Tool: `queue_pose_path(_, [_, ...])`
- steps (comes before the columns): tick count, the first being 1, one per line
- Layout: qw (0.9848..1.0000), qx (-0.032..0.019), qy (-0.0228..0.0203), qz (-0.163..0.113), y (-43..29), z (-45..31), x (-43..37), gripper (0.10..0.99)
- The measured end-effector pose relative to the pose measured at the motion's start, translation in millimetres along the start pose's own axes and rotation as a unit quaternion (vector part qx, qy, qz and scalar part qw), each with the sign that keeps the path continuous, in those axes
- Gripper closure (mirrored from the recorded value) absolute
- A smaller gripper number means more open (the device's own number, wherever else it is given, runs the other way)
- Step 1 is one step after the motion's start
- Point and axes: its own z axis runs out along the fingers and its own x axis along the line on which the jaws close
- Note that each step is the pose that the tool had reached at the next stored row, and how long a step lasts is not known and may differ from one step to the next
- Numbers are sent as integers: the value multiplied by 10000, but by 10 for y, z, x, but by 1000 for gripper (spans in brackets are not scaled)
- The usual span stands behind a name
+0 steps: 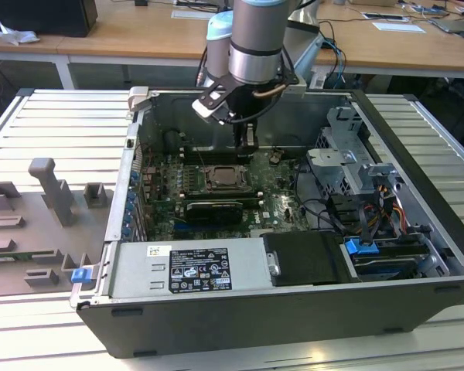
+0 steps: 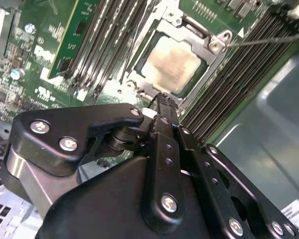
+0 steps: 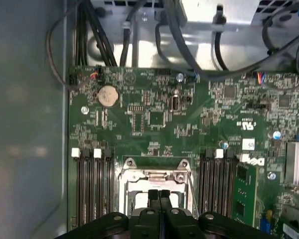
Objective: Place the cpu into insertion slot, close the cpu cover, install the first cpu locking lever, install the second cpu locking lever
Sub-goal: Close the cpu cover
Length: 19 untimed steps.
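Evidently the cpu (image 2: 172, 62) is already seated. Its pale metal top lies flat inside the insertion slot (image 2: 134, 79), and the cpu cover (image 2: 197, 34) is laid down around it, so that the chip shows through the central cut-out and is pinned by its edges.

The claw (image 2: 162, 98) is held just above one edge of the socket. Its two fingertips are brought together and nothing is gripped between them; in the first wrist view the tips are seen pressed side by side. Such a narrow, empty posture is judged better suited to pushing or hooking a thin part than to carrying one.

A thin wire locking lever (image 2: 269, 37) runs away from a corner of the cover and across the memory slots (image 2: 239, 74), apart from the claw. It is judged not yet latched, though its hook cannot be made out.

By count:
- One cpu, one cover and one socket are seen.
- One lever is clearly made out; whether a second is visible cannot be told.
- Two banks of long black memory slots are ranged, one on each side of the socket; the slots in each bank cannot be counted surely.
- One green memory module (image 3: 244, 191) is fitted in one bank.
- One coin battery (image 3: 108, 95) is set on the board.
- One open computer case (image 1: 216, 328) is laid on the slatted bench (image 1: 54, 116), so that the board is reached from above.
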Motion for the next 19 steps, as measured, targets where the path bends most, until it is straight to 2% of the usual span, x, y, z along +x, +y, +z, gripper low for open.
queue_pose_path(6, [10000,0,0,0,-84,21,13,980])
queue_pose_path(8, [10000,0,-1,-19,-157,30,16,980])
queue_pose_path(9, [10000,-2,0,-26,-171,31,17,980])
queue_pose_path(12, [10000,-22,-1,-46,-181,35,17,980])
queue_pose_path(19, [10000,-32,0,-64,-183,62,17,980])
